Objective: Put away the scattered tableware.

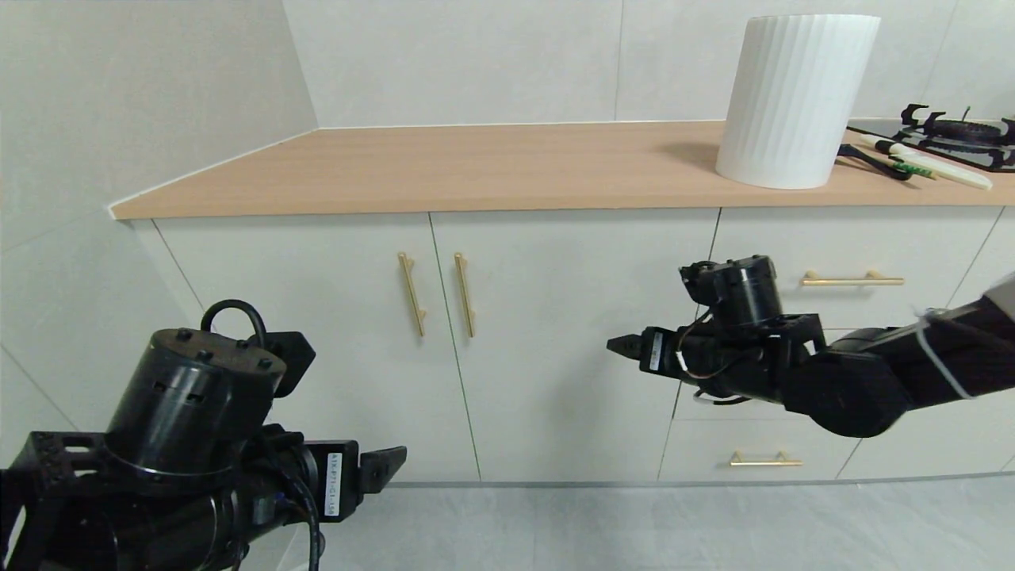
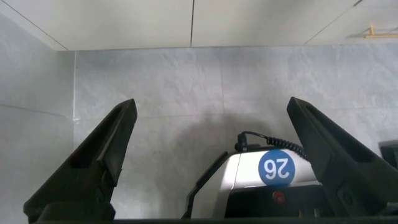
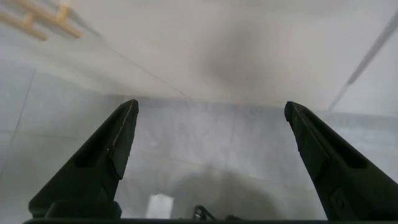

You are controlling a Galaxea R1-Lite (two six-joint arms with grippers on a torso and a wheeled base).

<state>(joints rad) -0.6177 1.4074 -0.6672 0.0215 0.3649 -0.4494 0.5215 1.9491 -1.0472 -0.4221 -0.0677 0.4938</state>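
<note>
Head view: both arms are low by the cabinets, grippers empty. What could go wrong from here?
1. The right gripper hangs below the counter edge and near a drawer handle; lifting it could catch either.
2. The utensils lie close beside the white ribbed container and the stove grate, so a reach there might knock the container.

The counter (image 1: 476, 166) is light brown with a fine wood grain; the tall container (image 1: 797, 99) on it is white with vertical ribs; beside it lie a black utensil (image 1: 872, 159) and a white utensil (image 1: 940, 165) with a green mark; the stove grate (image 1: 963, 131) is black; cabinet fronts (image 1: 555, 333) are pale grey with gold handles (image 1: 411, 293); the floor (image 2: 186, 93) is grey, faintly marbled; the left gripper (image 2: 211, 109) and right gripper (image 3: 211, 111) are black.
</note>
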